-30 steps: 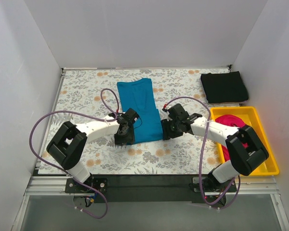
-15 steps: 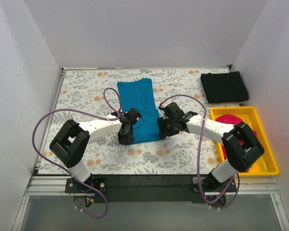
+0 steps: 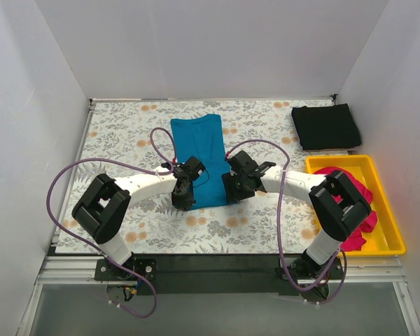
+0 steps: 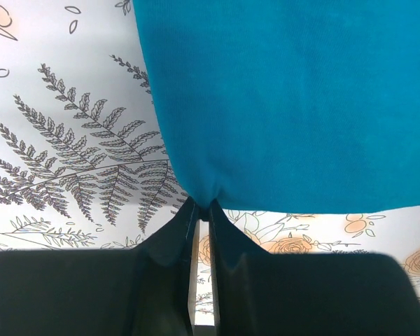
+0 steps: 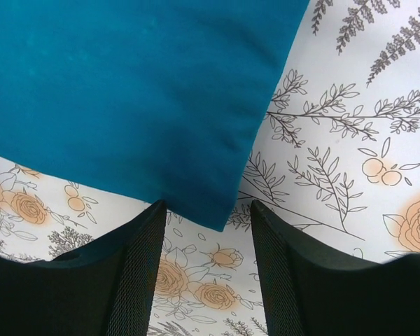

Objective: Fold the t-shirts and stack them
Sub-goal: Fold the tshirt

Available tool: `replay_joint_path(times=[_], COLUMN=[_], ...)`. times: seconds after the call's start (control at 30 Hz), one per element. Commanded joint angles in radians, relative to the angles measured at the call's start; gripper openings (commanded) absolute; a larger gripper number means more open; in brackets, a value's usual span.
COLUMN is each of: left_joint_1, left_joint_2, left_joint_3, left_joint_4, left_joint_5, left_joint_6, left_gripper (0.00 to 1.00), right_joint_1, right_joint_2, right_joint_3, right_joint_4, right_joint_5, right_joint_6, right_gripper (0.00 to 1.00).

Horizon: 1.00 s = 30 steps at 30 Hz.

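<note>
Leftward from the yellow tray [image 3: 388,224], the right arm has swung farther in, and the left gripper [image 4: 201,210] has closed since a second ago. It now pinches the near-left corner of the teal-blue t-shirt [image 3: 199,154], the cloth puckering at its tips. The right gripper [image 5: 206,210] stands open, its fingers [image 5: 136,266] straddling the shirt's near-right corner without clamping it. That shirt lies flat in a long folded strip on the floral table cover [image 3: 126,140], well to the left of the tray. The black t-shirt [image 3: 326,127] sits folded just beyond the tray's far edge. The magenta-pink t-shirt [image 3: 362,222] lies bunched inside the tray, partly hidden by the right arm.
</note>
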Motion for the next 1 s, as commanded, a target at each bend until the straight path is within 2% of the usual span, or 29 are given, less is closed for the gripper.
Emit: replay_joint_path(times=[0.0,0.23,0.43,0.5,0.53,0.63,0.7,0.8,0.87,0.97], left_joint_1=[-0.004,-0.004,-0.004,-0.004,-0.004,-0.004,-0.004,-0.008,-0.019,-0.059], left_joint_2=[0.016,-0.024,-0.031,-0.033,-0.031,-0.033,-0.037,-0.091,-0.167,-0.255], left_joint_3=[-0.015,-0.011,-0.011,-0.013,-0.013,-0.018,-0.019,-0.044,-0.080,-0.128], left_joint_4=[-0.002,-0.038,-0.044,-0.045,-0.047,-0.050,-0.064,-0.094,-0.128,-0.197], left_joint_5=[0.018,0.039,0.053,0.055,0.056,0.061,0.076,0.116,0.143,0.225], left_joint_6=[0.005,-0.009,-0.009,-0.006,-0.006,-0.008,-0.006,-0.003,-0.015,-0.037], left_gripper=[0.00,0.00,0.00,0.00,0.00,0.00,0.00,0.00,0.00,0.00], right_joint_1=[0.031,0.063,0.080,0.085,0.085,0.085,0.085,0.086,0.091,0.106], right_joint_2=[0.054,0.106,0.141,0.149,0.153,0.163,0.163,0.134,0.103,0.016], right_joint_3=[0.010,0.010,-0.012,-0.015,-0.019,-0.021,-0.027,-0.045,-0.059,-0.093], right_joint_4=[-0.035,-0.158,-0.197,-0.204,-0.207,-0.216,-0.234,-0.274,-0.309,-0.388], right_joint_5=[0.066,0.161,0.151,0.146,0.136,0.119,0.108,0.041,-0.030,-0.084], right_joint_6=[0.025,0.021,0.025,0.025,0.023,0.014,0.005,-0.014,-0.018,-0.021], right_gripper=[0.58,0.54,0.48,0.43,0.36,0.25,0.21,0.08,0.03,0.01])
